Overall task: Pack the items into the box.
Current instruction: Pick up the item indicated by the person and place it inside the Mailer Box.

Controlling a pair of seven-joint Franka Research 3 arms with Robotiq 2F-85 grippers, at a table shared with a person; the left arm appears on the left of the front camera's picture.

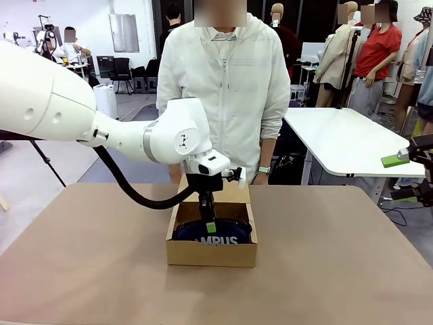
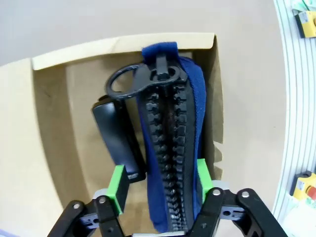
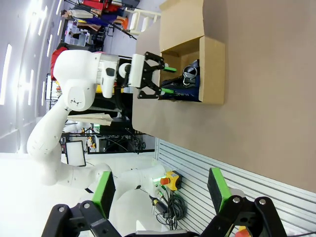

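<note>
The brown cardboard box (image 1: 211, 254) sits mid-table with its flap up at the far side. Inside lies the navy pouch (image 1: 223, 237) with white lettering. In the left wrist view the pouch (image 2: 173, 133) lies zipper-up along one wall of the box (image 2: 123, 44), and the black stapler (image 2: 116, 136) lies beside it. My left gripper (image 1: 207, 220) reaches down into the box. Its jaws (image 2: 159, 182) are open astride the pouch, one green pad over the stapler's end. My right gripper (image 3: 160, 190) is open and empty, held high at the table's right edge (image 1: 406, 176).
A person in a white jacket (image 1: 223, 88) stands just behind the box at the far side. A white table (image 1: 352, 142) is at the back right. Bare tabletop (image 1: 338, 271) lies left, right and in front of the box.
</note>
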